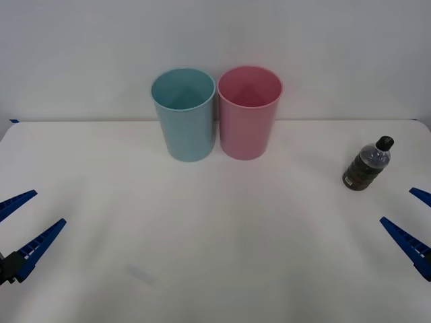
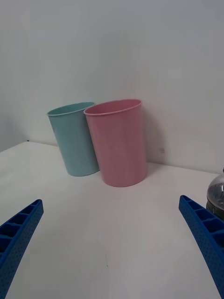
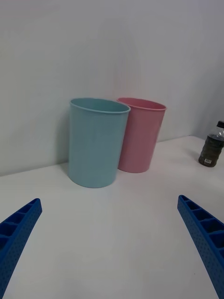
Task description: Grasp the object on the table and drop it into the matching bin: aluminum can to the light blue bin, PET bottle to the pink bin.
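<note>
The white surface [image 1: 215, 256] spans the front view, backed by a plain wall. Near its far edge stand the light blue bin [image 1: 184, 114] and the pink bin [image 1: 248, 112], upright and just beside each other, blue toward the robot's left. From above, both bins' insides look bare; the wrist views catch only their outer walls and rims. The PET bottle [image 1: 367, 164] stands upright toward the right side of the surface, well apart from the bins, black cap on, dark liquid inside. The right wrist view catches just a sliver of it beside one finger; the left wrist view shows most of it. The left end effector [image 1: 20, 225] hovers at the near left, fingers apart. The right end effector [image 1: 414, 219] hovers at the near right, near the bottle, fingers apart, holding nothing.
</note>
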Robot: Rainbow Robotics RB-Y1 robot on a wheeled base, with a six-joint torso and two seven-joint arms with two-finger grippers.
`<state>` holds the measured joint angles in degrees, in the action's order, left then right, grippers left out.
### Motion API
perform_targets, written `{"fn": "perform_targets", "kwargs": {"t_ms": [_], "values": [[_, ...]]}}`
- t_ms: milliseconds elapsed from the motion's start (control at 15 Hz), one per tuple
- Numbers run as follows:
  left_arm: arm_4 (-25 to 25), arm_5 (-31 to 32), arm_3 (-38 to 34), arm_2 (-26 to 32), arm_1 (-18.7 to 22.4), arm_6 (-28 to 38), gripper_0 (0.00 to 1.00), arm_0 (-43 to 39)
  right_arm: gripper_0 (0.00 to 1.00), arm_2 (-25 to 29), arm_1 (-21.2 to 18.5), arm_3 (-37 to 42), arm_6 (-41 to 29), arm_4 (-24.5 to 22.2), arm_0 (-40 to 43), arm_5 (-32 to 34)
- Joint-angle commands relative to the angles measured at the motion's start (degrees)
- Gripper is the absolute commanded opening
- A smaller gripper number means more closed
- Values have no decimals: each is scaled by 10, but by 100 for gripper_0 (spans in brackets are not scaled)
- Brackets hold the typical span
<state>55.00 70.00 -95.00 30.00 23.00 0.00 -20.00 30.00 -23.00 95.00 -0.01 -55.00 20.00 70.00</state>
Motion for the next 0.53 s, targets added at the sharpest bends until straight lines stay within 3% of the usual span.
{"fn": "perform_targets", "kwargs": {"t_ms": [67,533], "values": [[0,0,0,0,0,0,100,0,100,0,0,0,0,0,0,0],[0,0,0,0,0,0,100,0,100,-8,-6,36,3,2,49,-52]]}}
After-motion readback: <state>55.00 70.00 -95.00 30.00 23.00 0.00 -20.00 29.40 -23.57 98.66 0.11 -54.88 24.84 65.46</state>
